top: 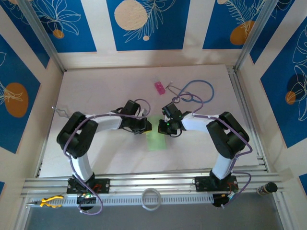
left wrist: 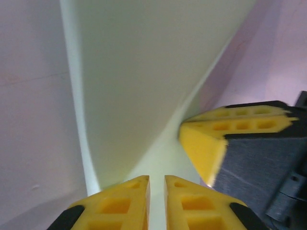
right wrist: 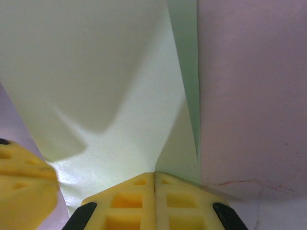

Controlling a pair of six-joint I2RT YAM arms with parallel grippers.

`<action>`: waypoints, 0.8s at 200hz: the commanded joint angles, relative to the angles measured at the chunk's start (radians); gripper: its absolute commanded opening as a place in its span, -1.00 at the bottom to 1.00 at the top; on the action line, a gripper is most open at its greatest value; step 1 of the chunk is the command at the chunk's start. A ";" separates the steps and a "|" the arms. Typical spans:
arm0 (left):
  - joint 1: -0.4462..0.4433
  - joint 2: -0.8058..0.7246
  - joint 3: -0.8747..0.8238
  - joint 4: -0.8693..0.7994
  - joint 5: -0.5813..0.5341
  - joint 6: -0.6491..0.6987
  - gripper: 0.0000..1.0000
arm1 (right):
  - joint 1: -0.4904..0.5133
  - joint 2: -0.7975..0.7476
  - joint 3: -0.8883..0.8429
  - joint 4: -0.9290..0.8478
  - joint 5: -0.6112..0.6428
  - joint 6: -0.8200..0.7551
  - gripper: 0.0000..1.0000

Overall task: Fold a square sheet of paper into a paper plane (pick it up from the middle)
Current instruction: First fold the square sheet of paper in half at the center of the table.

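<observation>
The square sheet of paper, pale green and creased, lies on the table between my two grippers. My left gripper points at its upper left part. In the left wrist view the left gripper has its jaws a narrow slit apart, and the sheet of paper shows through the slit with one shaded flap raised. My right gripper meets the sheet from the right. In the right wrist view the right gripper is shut, tips at the end of a crease in the paper. The paper plane is not yet made.
A small pink block and a blue stethoscope lie on the white table behind the grippers. A white ring and a yellow tool sit by the front rail. The other arm's fingers are close beside mine.
</observation>
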 commanded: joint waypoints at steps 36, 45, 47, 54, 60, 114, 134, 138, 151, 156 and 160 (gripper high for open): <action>0.033 0.063 -0.041 -0.005 -0.044 0.056 -0.67 | 0.010 0.061 -0.038 -0.157 0.068 -0.015 -1.00; 0.038 0.072 -0.056 0.005 -0.041 0.050 -0.67 | 0.011 0.063 -0.041 -0.155 0.068 -0.015 -1.00; 0.037 0.074 -0.061 0.009 -0.038 0.048 -0.66 | 0.011 0.063 -0.040 -0.155 0.068 -0.015 -1.00; 0.039 0.077 -0.071 0.025 -0.028 0.038 -0.66 | 0.011 0.064 -0.038 -0.157 0.068 -0.015 -1.00; 0.039 0.077 -0.076 0.036 -0.013 0.032 -0.67 | 0.012 0.064 -0.038 -0.157 0.068 -0.015 -1.00; 0.041 0.015 0.043 -0.081 0.005 0.050 -0.69 | 0.013 0.064 -0.040 -0.158 0.073 -0.014 -1.00; 0.043 0.021 0.102 -0.127 0.001 0.070 -0.80 | 0.012 0.063 -0.040 -0.160 0.075 -0.013 -1.00; 0.044 0.027 0.111 -0.137 0.001 0.073 -0.82 | 0.012 0.063 -0.040 -0.160 0.077 -0.013 -1.00; 0.045 0.049 0.132 -0.148 0.003 0.078 -0.87 | 0.012 0.063 -0.040 -0.161 0.078 -0.014 -1.00; 0.047 0.058 0.137 -0.149 0.006 0.079 -0.90 | 0.012 0.063 -0.040 -0.160 0.078 -0.013 -1.00; 0.046 0.063 0.139 -0.147 0.010 0.079 -0.92 | 0.012 0.063 -0.040 -0.161 0.077 -0.014 -1.00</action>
